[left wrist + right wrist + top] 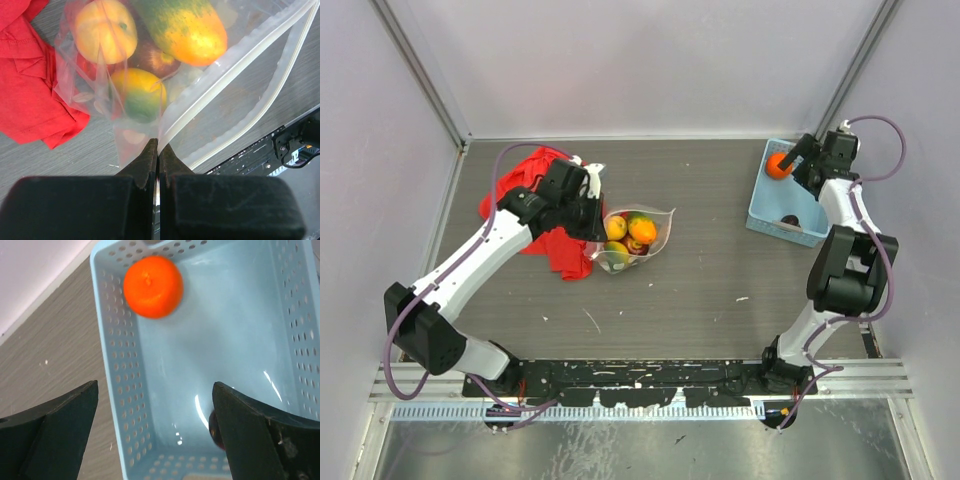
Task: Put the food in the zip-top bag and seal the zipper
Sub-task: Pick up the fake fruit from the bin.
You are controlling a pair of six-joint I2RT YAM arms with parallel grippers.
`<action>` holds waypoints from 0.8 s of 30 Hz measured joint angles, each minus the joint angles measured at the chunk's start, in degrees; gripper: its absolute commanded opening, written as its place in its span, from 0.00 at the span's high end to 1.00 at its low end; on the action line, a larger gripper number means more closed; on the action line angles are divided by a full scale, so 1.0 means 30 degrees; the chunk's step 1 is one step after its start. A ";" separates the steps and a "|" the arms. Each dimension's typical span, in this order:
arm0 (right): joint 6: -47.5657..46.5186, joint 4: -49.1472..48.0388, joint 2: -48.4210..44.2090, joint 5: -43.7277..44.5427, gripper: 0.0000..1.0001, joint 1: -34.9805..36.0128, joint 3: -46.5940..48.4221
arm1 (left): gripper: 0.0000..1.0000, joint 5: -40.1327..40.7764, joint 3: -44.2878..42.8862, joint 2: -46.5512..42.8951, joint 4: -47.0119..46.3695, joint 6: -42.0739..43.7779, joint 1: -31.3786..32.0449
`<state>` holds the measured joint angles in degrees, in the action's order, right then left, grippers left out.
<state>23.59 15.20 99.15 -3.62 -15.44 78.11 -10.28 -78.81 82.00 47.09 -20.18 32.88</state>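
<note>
Left gripper (158, 146) clamped on bag (125, 135) corner beside zipper (235, 55), mouth open, some food (185, 30) inside | right gripper (154, 390) spread wide, empty, over basket (112, 370) well right of bag | orange (152, 286), dark piece (216, 427) unbagged | risk: glossy round orange rolls out of grasp; thin film slips from pinch, mouth collapses.

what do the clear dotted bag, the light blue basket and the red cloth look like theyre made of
Clear dotted zip-top bag: thin plastic film, glossy; it crinkles and the coloured toy fruit shows through.
Light blue perforated basket: likely rigid moulded plastic, smooth, slightly shiny; even rows of holes, highlights on its floor.
Red cloth: fabric, matte, lying in soft folds; the fibre cannot be told.
</note>
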 measured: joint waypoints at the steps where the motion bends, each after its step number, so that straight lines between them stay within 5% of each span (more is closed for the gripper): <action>1: 0.0197 -0.0335 0.0488 -0.0066 0.00 -0.0146 0.0175 | 1.00 0.0000 0.0000 0.0044 0.0015 0.0007 0.0000; 20: 0.2994 -0.4146 0.9959 -0.2171 0.00 -0.0590 0.5595 | 1.00 0.0022 -0.0007 0.1100 0.0204 0.0044 0.0000; 24: 0.3381 -0.4575 1.0622 -0.2849 0.09 -0.0590 0.6186 | 1.00 0.0022 -0.0007 0.1100 0.0255 0.0044 0.0000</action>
<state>33.74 1.48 131.02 -12.16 -17.21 96.66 -10.22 -78.83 85.30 47.86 -20.05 32.88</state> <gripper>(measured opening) 0.988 0.007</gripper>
